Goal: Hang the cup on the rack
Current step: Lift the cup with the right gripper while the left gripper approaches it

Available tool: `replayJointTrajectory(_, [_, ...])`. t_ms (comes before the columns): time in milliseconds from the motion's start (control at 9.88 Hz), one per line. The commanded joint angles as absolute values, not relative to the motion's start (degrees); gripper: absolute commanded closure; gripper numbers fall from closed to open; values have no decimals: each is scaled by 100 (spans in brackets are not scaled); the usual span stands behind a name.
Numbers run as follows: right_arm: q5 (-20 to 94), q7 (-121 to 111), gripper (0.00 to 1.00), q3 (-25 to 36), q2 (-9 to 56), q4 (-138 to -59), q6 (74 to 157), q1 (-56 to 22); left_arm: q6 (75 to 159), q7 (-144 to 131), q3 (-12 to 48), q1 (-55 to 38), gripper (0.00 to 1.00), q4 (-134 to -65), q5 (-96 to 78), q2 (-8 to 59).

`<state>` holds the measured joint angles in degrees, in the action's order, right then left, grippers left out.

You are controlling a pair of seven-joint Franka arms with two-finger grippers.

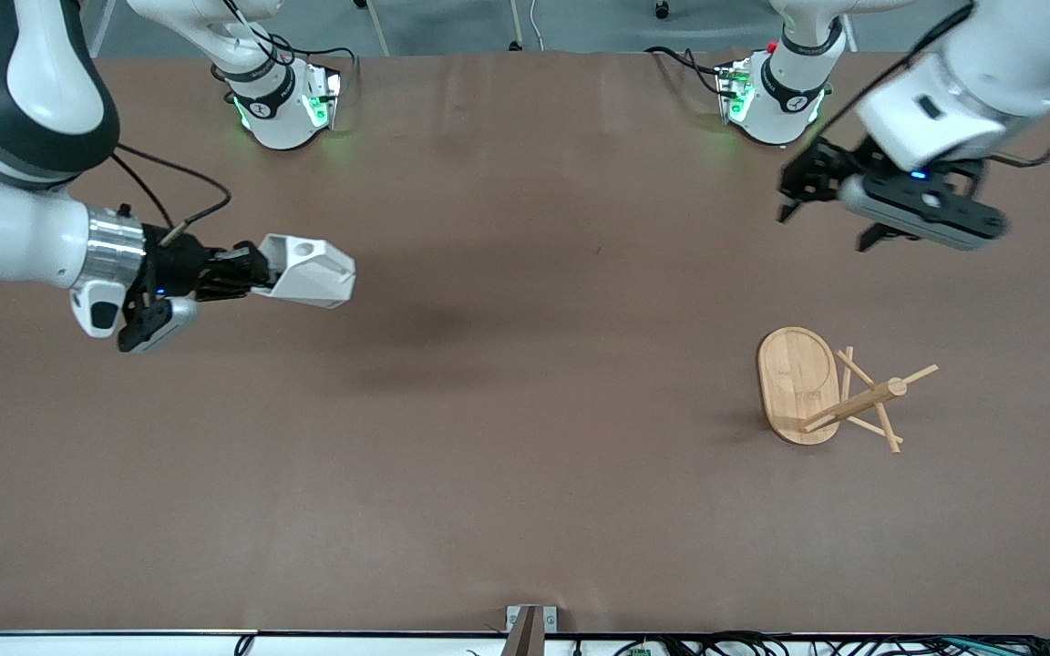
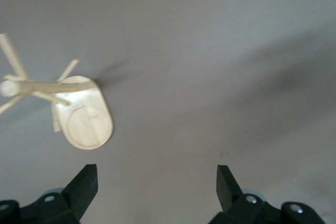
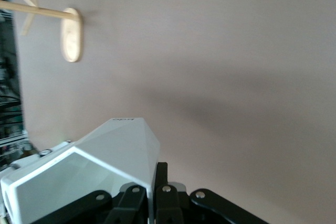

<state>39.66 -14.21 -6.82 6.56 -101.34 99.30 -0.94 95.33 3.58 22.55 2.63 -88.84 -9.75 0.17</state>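
Note:
The white faceted cup [image 1: 311, 271] is held on its side in the air over the table at the right arm's end, its pierced handle turned up. My right gripper [image 1: 252, 273] is shut on the cup's wall; in the right wrist view the cup [image 3: 89, 177] sits just ahead of that gripper [image 3: 157, 169]. The bamboo rack [image 1: 798, 378] stands on the table toward the left arm's end, its post and pegs rising from one end of the oval base. My left gripper [image 1: 794, 191] hangs open and empty over the table, between its base and the rack. In the left wrist view [image 2: 157, 174] the rack [image 2: 86, 124] lies ahead of one finger. The rack also shows small in the right wrist view [image 3: 71, 34].
The brown table [image 1: 525, 410] is bare between the cup and the rack. The two arm bases stand along the table's edge farthest from the front camera. Cables run along the nearest edge.

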Motion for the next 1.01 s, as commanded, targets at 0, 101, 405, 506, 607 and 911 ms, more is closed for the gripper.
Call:
replayJointTrajectory(0, [4830,-1397,100,-983,939,-9949,9844,-44,9720,912,2600,281,0,-8921,-1334,193])
replayJointTrajectory(101, [5400,-1450,100,-1193,1123,-9941,9870,-44,9799,1105,2854,273,0,-8912,-1449,263])
replayJointTrajectory(405, [6517,-1503,100,-1572,1528,-9774,10116,-105,10388,1248,3515,45,0,-8930,-1406,351])
replayJointTrajectory(506, [6974,-1512,99,-1643,1625,-9765,10116,-140,10528,1257,3516,-191,0,-8930,-1398,439])
replayJointTrajectory(607, [7213,-1512,99,-1739,1704,-9756,10108,-175,10573,1248,3524,-341,0,-8921,-1345,448])
replayJointTrajectory(911, [7233,-1424,99,-2117,1784,-9738,10099,-185,10626,1257,3542,-763,0,-8912,-819,448])
